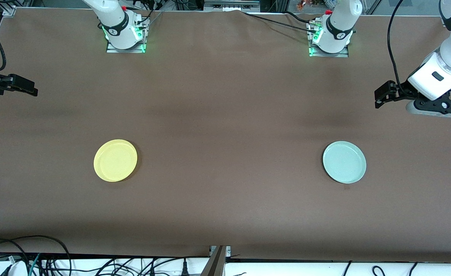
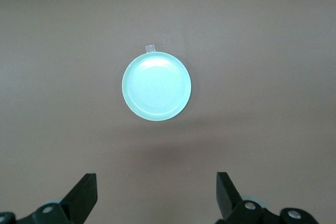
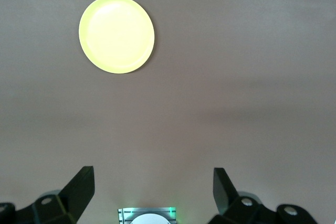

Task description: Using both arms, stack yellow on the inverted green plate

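The yellow plate (image 1: 115,160) lies flat on the brown table toward the right arm's end and also shows in the right wrist view (image 3: 116,34). The pale green plate (image 1: 344,162) lies flat toward the left arm's end, upside down, and shows in the left wrist view (image 2: 156,86). My left gripper (image 1: 379,99) hangs open and empty above the table's end, off to the side of the green plate; its fingertips (image 2: 86,187) stand wide apart. My right gripper (image 1: 31,89) hangs open and empty above the other end, apart from the yellow plate, fingertips (image 3: 84,182) spread.
The two arm bases (image 1: 125,36) (image 1: 329,40) stand along the table's edge farthest from the front camera. A small clear tab (image 2: 150,48) lies at the green plate's rim. Cables (image 1: 56,260) hang below the table's near edge.
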You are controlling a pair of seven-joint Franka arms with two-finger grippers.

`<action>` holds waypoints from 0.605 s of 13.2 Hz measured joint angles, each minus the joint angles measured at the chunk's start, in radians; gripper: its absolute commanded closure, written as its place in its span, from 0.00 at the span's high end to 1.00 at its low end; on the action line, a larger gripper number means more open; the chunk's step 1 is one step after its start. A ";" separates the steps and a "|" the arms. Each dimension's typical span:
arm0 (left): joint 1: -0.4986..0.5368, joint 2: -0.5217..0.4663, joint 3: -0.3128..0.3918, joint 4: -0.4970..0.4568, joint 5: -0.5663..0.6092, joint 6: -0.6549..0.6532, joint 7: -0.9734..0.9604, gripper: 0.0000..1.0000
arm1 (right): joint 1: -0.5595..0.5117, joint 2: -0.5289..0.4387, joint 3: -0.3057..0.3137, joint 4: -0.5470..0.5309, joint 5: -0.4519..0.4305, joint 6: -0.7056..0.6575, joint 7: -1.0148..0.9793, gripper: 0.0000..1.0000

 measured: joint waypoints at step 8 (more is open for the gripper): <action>0.000 0.000 0.000 0.000 0.000 -0.012 -0.008 1.00 | 0.000 0.000 0.000 0.000 0.000 0.008 0.000 1.00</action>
